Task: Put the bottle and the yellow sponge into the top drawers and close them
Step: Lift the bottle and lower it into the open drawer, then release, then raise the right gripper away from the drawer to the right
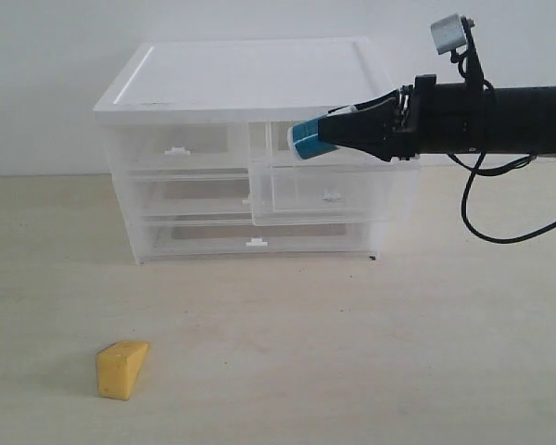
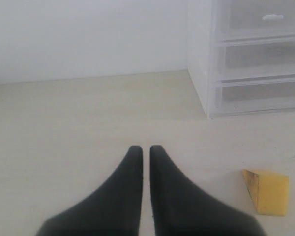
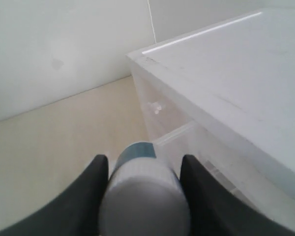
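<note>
- The yellow sponge (image 1: 122, 369) lies alone on the pale surface (image 1: 352, 352), well in front of the cabinet (image 1: 250, 79) and toward its left side.
- The left end effector (image 2: 145, 152) hangs over the surface near the sponge, holding nothing, its fingers nearly together.
- The left top drawer (image 1: 176, 148) sits flush in the cabinet.
- The right top drawer (image 1: 334, 195) is pulled out.
- The bottle (image 1: 306, 139) lies sideways in the air above that pulled-out drawer, label end pointing left.
- The right end effector (image 1: 326, 134) is clamped on the bottle, one finger on each side.
</note>
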